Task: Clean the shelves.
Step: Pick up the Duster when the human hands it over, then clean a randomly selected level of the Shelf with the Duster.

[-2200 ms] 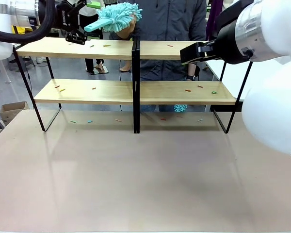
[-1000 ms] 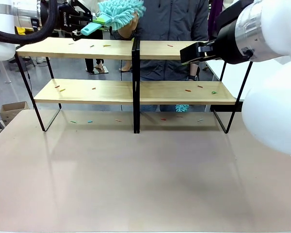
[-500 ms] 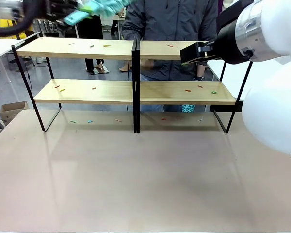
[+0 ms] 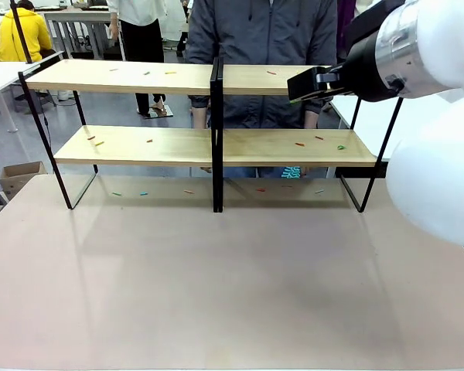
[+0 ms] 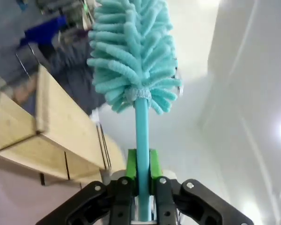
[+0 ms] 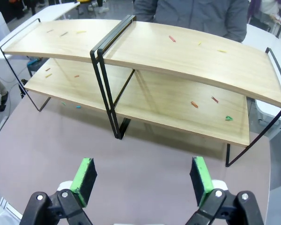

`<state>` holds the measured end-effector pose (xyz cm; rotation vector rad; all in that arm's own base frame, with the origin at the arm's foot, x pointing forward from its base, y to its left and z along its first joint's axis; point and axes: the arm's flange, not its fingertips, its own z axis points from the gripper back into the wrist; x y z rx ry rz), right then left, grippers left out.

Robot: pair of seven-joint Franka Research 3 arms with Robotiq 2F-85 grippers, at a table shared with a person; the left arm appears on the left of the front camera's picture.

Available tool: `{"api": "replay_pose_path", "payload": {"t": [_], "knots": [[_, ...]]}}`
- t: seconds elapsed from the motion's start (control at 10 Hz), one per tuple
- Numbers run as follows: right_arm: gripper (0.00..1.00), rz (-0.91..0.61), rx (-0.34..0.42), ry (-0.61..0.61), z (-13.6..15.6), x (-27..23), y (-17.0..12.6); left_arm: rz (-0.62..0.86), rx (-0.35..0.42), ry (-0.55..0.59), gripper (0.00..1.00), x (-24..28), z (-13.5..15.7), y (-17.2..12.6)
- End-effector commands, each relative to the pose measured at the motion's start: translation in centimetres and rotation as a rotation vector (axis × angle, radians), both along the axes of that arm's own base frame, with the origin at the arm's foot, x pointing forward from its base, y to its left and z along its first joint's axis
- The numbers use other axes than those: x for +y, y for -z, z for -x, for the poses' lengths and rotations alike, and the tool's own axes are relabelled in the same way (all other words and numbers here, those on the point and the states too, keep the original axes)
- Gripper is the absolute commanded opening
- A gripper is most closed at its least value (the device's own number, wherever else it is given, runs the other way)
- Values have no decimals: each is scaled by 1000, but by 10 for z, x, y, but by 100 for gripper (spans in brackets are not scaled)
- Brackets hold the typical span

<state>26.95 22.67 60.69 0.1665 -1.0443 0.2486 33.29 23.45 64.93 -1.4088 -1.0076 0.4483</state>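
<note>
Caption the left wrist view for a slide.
Left gripper shut on the handle of a teal duster, wooden shelves beside it.

The front view faces the shelves (image 4: pixel 162 145) across the table (image 4: pixel 216 294). The right wrist view overlooks them from above. The left wrist view angles upward beside them.

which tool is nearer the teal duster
Left. The left tool grips the duster by its handle; the right tool hangs open facing the shelves, away from it.

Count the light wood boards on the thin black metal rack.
4 light wood boards: upper left board, upper right board, lower left board, lower right board, either side of the black central upright. None seems hidden.
</note>
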Motion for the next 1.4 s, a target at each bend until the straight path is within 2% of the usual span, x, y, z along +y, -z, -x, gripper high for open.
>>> {"api": "replay_pose_path", "payload": {"t": [0.0, 0.1, 1.1, 1.2, 1.3], "knots": [[100, 0, -1, 0, 0, 0, 0, 272, 127, -182, 0, 23, -2, 42], [100, 0, -1, 0, 0, 0, 0, 0, 0, 0, 0, 0, 0, 0], [100, 0, -1, 0, 0, 0, 0, 0, 0, 0, 0, 0, 0, 0], [100, 0, -1, 0, 0, 0, 0, 8, 31, -10, 13, 1, -2, 1], [100, 0, -1, 0, 0, 0, 0, -33, -48, 369, 13, -24, 23, -15]]}}
